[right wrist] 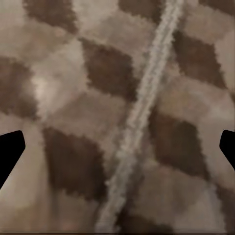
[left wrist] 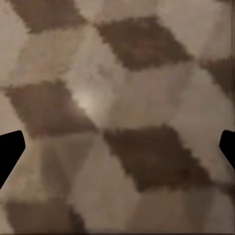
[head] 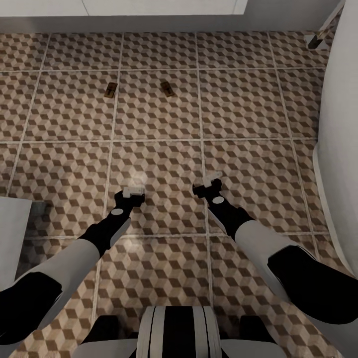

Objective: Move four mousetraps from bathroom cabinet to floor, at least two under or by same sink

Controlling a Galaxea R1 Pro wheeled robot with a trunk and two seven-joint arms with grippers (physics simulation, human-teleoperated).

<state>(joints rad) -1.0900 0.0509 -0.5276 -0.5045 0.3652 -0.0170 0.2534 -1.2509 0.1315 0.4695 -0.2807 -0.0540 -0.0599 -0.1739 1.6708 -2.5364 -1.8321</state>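
Two mousetraps lie flat on the bathroom floor (head: 164,164) in the upper part of the head view, one upper left of centre (head: 111,89) and the other just right of it (head: 167,89), a little apart, each on its own tile either side of a grout line. They sit well out from a white edge (head: 124,9) running along the top of the frame. That may be the vanity, but I cannot be sure from here.

Both arms reach forward and low over the tiles in the middle of the frame. The left gripper (head: 133,191) and the right gripper (head: 210,182) both point down at bare cube-patterned tile, well short of the traps. In each wrist view the dark fingertips (left wrist: 11,149) (right wrist: 11,149) stand at opposite edges with only floor between them, so both pairs of jaws are spread wide and hold nothing.

A curved white body (head: 340,149) fills the right side, likely the bathtub. With two traps down and empty hands, I judge two more are yet to be fetched.
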